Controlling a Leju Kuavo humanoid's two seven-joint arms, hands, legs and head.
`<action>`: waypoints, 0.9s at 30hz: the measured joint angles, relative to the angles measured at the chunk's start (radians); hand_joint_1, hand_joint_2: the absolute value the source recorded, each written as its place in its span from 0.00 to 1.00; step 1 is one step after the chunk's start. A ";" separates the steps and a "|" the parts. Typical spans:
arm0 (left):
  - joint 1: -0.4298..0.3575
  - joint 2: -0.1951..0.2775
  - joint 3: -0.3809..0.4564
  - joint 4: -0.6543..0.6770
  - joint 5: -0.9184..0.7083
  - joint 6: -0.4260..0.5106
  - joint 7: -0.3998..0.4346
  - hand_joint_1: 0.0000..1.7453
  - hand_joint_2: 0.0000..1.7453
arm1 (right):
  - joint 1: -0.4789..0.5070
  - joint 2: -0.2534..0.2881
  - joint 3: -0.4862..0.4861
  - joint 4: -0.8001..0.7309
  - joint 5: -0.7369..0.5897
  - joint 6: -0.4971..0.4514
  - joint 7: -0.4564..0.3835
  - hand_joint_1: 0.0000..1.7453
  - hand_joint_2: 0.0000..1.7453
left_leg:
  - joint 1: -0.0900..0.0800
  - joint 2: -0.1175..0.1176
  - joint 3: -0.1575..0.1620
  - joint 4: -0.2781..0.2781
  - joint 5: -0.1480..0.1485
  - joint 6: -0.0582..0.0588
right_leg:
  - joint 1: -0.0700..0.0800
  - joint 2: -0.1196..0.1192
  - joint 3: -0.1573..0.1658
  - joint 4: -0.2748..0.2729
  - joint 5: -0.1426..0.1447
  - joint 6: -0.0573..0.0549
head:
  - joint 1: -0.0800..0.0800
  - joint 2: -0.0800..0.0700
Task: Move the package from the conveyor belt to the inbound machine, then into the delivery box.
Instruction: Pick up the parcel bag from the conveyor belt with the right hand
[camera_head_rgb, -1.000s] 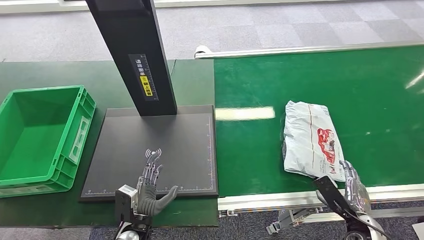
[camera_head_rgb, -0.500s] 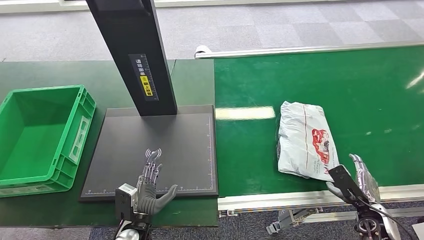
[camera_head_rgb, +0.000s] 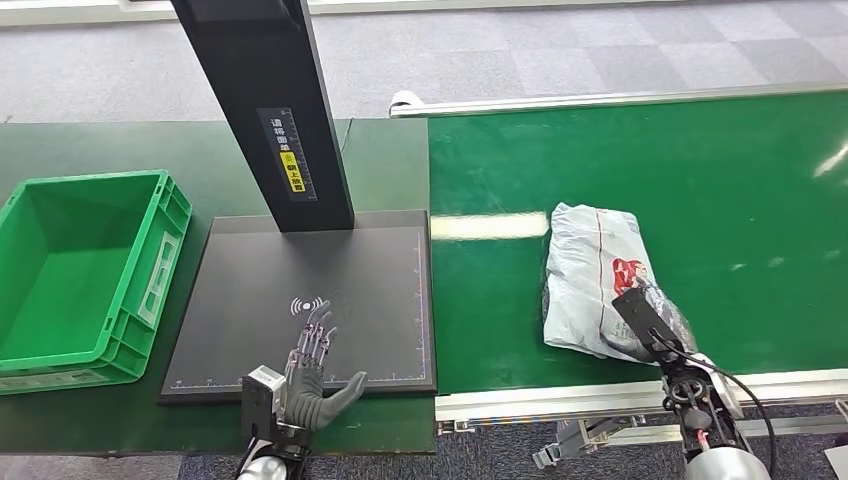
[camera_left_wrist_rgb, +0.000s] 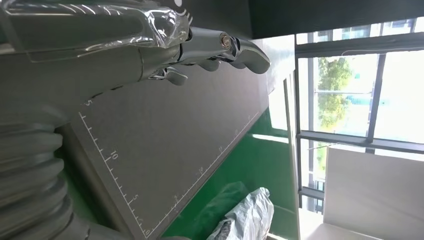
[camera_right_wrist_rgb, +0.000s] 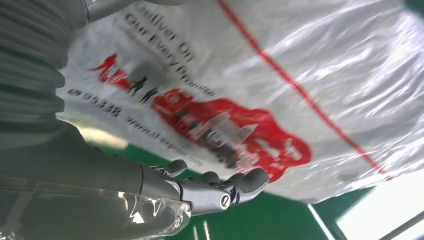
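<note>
The package, a crumpled white plastic mailer with red print, lies on the green conveyor belt near its front edge. My right hand reaches over the package's near right corner, fingers extended; the wrist camera block hides most of the hand. In the right wrist view the package lies close beyond the straight fingers, which grip nothing. My left hand hovers open, fingers spread, over the near edge of the inbound machine's black plate. The left wrist view shows the fingers above the plate, with the package further off.
The machine's black column rises from the back of the plate. A green delivery box stands to the left of the plate, with nothing inside. The belt's metal rail runs along the front edge.
The package has drifted left along the belt. My right hand has moved from the belt's front edge forward and left onto the package's near corner. My left hand shifted slightly right.
</note>
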 joint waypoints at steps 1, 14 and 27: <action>-0.004 0.000 -0.004 0.003 0.000 -0.001 0.001 0.00 1.00 | -0.013 0.006 0.010 0.013 0.000 0.002 0.000 0.00 1.00 | 0.000 0.000 0.000 0.000 0.000 0.000 | 0.000 0.000 0.000 0.000 0.000 0.000 | 0.000 0.000; -0.051 -0.011 -0.048 0.054 -0.001 -0.024 0.003 0.00 1.00 | -0.157 0.112 0.115 0.094 -0.005 0.049 -0.016 0.00 1.00 | 0.000 -0.002 0.000 0.000 0.001 0.001 | 0.000 -0.002 0.000 0.000 0.000 0.000 | 0.000 0.000; -0.086 -0.014 -0.063 0.077 0.000 -0.022 0.024 0.00 1.00 | -0.079 0.238 0.233 0.169 0.000 0.048 0.038 0.00 1.00 | 0.000 -0.003 -0.001 0.000 0.001 0.001 | 0.000 -0.002 0.000 0.000 0.000 0.000 | 0.000 0.000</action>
